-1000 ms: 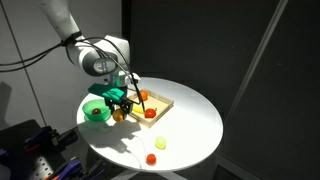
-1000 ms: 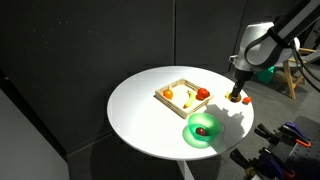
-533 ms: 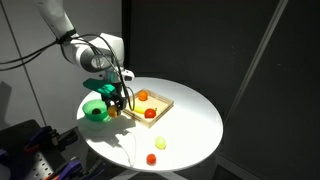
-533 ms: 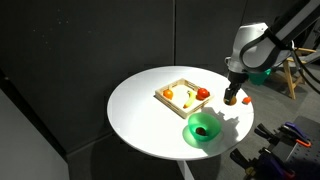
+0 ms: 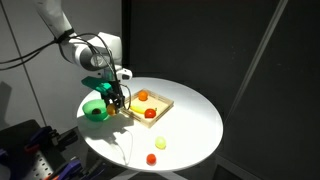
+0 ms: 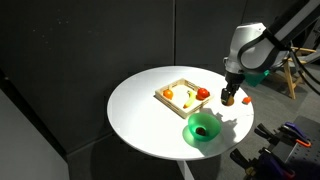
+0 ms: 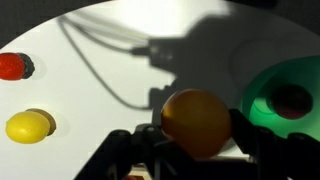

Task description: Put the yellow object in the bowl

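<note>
My gripper (image 5: 117, 102) (image 6: 228, 98) (image 7: 197, 128) is shut on the yellow object (image 7: 196, 122), a small round piece that looks amber in the shade of the jaws. It hangs well above the white table, beside the green bowl (image 5: 91, 113) (image 6: 191, 130) (image 7: 262, 96), between the bowl and the wooden tray (image 5: 160, 101) (image 6: 180, 104). In the wrist view the bowl lies to the right of the held piece, with something small and dark inside it.
A loose yellow piece (image 7: 28, 127) (image 5: 160, 144) and a red one (image 7: 12, 66) (image 5: 151, 158) lie near the table's edge. The tray holds an orange (image 6: 168, 94), a yellow (image 6: 188, 97) and a red piece (image 6: 202, 93). The round table (image 6: 140, 110) drops off all around.
The gripper, still shut on the piece, has shifted a little along the table beside the bowl. The loose pieces have not moved.
</note>
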Robot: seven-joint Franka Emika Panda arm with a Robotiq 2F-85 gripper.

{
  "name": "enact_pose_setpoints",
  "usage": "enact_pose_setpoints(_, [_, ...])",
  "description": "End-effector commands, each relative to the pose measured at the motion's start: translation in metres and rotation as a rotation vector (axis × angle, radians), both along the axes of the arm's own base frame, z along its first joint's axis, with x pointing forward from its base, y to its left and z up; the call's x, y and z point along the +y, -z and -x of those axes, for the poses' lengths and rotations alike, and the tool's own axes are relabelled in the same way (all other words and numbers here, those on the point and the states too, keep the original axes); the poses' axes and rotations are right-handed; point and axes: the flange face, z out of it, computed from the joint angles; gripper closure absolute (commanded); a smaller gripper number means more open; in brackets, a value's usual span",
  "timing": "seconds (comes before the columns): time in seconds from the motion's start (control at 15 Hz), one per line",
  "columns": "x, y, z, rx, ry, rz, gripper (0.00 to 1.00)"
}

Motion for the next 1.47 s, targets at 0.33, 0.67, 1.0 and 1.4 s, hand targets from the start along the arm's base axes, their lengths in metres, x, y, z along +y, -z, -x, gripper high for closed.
enact_pose_setpoints(0.33, [0.0, 0.0, 0.0, 0.002, 0.0, 0.0, 0.33])
enact_pose_setpoints(0.67, [0.0, -0.005, -0.003, -0.008, 0.001, 0.0, 0.58])
enact_pose_setpoints(1.0, [0.003, -0.015, -0.012, -0.025, -0.004, 0.007, 0.58])
enact_pose_setpoints(1.4, [0.021, -0.029, -0.026, -0.044, -0.061, 0.005, 0.58])
